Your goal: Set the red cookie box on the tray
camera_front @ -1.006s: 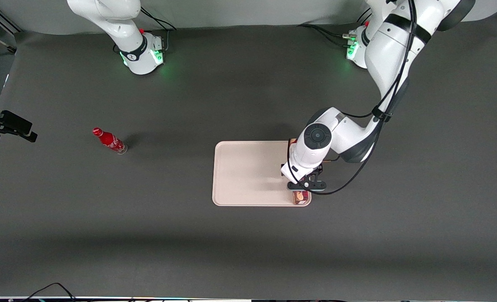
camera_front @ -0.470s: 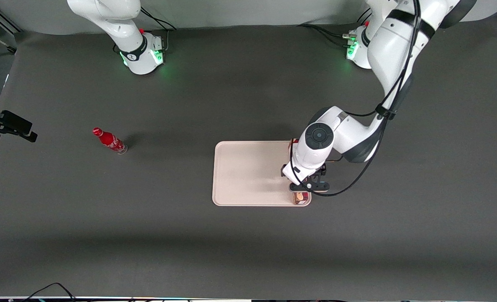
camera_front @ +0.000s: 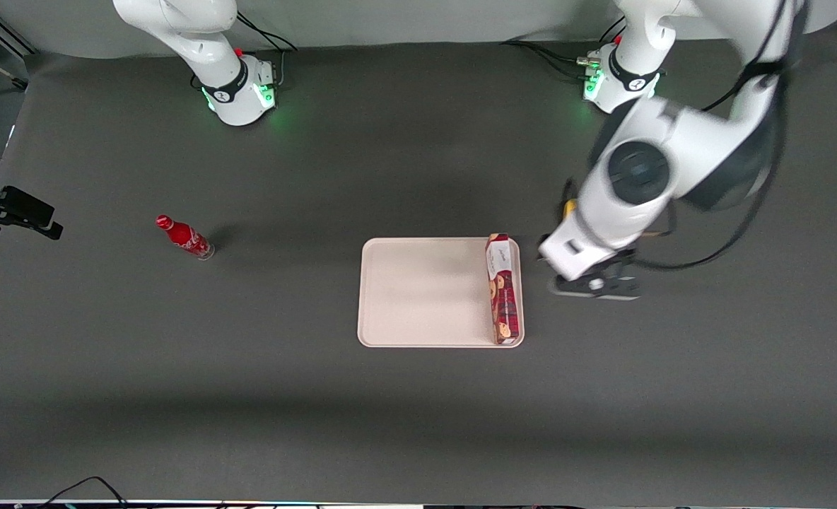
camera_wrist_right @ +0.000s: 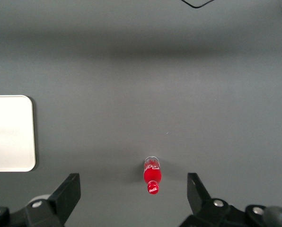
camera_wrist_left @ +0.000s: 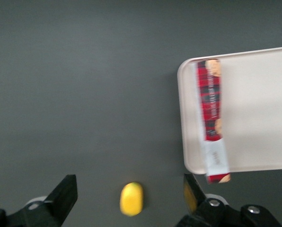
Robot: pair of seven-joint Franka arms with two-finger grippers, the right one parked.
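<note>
Along the tray's [camera_front: 418,293] short edge nearest the working arm lies the red cookie box [camera_front: 502,288], flat and released. Beside the tray, the end effector [camera_front: 595,286] hovers, spread, empty. Light, stiff carton; grip its narrow middle.

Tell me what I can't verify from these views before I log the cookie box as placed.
- Red cookie box on the tray: its white end overhangs the rim in the wrist view; whether it rests flat is unclear.
- Gripper, open beside the tray: motion-blurred in the front view, fingers cut off by the wrist view's edge.
- Yellow object: blurred in the wrist view, mostly hidden by the arm in front.
</note>
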